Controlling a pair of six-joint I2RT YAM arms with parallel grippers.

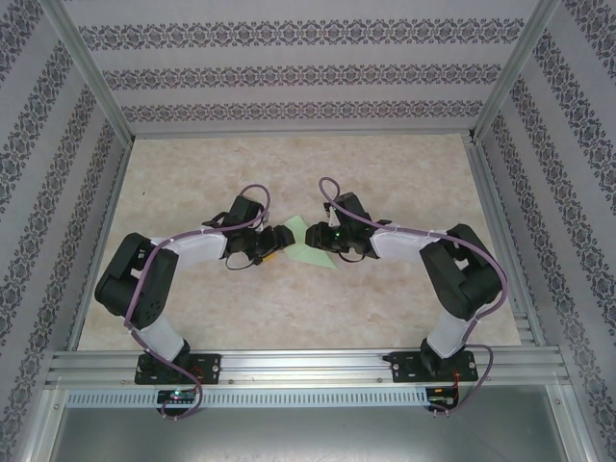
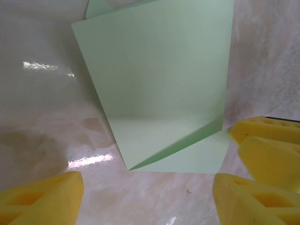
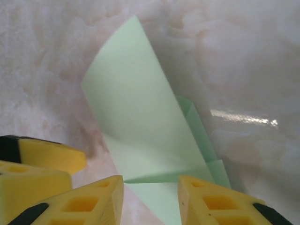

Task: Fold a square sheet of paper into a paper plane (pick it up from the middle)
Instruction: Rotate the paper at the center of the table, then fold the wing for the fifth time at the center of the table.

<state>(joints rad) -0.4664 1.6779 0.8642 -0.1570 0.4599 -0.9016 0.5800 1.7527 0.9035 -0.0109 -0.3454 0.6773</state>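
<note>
The square sheet of paper [image 1: 310, 252] is pale green and lies folded on the marbled table between the two arms. In the left wrist view the sheet of paper [image 2: 159, 84] has one broad flap lifted off a lower layer along a crease. My left gripper [image 2: 147, 201] is open just short of the sheet's near edge, with bare table between its yellow fingers [image 2: 42, 199]. My right gripper [image 3: 151, 201] is open, and the lower layer of the sheet of paper [image 3: 136, 122] runs into its gap. The two grippers meet over the sheet in the top view, left gripper [image 1: 272, 248] and right gripper [image 1: 314, 237].
Patterned walls [image 1: 289, 67] close in the table [image 1: 289, 164] at the back and both sides. An aluminium rail [image 1: 308, 361] carries the arm bases at the near edge. The right gripper's yellow fingers [image 2: 267, 140] stand close beside my left gripper.
</note>
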